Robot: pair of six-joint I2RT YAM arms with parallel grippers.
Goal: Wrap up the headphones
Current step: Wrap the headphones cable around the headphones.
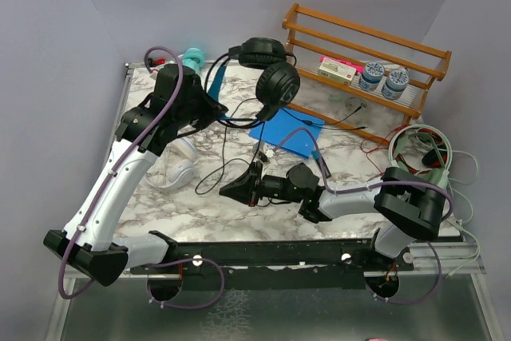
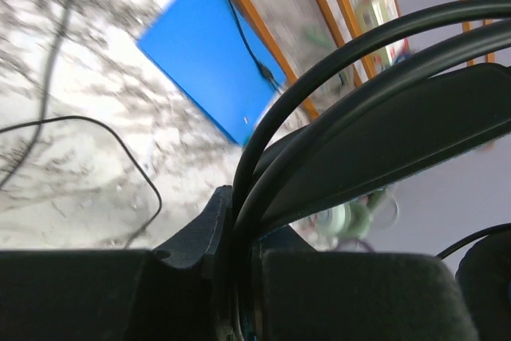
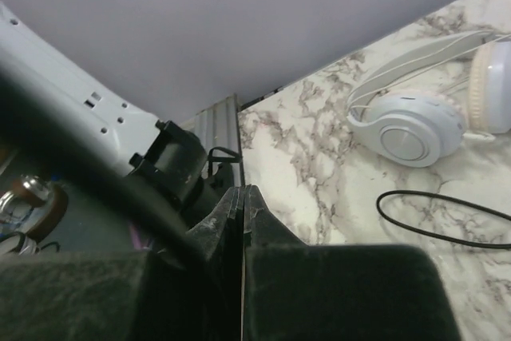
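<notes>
The black over-ear headphones with round padded cups [image 1: 270, 69] appear held up off the white-veined marble tabletop [image 1: 200, 215] toward its 12 o'clock edge. Their slim dark headband [image 2: 343, 61] is clamped in the closed left gripper [image 1: 217, 111] — the left wrist view shows the band running straight through the finger gap. The right gripper [image 1: 230, 191] is held well above the table's centre with its fingers pressed together; whether a strand of the thin black cable [image 2: 121, 143] is pinched there cannot be told. The headset looks light, and its band is probably springy and smooth, so a hold near a cup's hinge should twist less than one mid-arch. The cable looks limp and snag-prone, looping over the marble toward 9 o'clock, near the white plastic headphones [image 1: 177, 172]. It is best taken close to the cup and wound under gentle tension — the joint at the cup is likely the fragile spot. The teal headset [image 1: 192, 59] lies at 11 o'clock, behind the left arm.
</notes>
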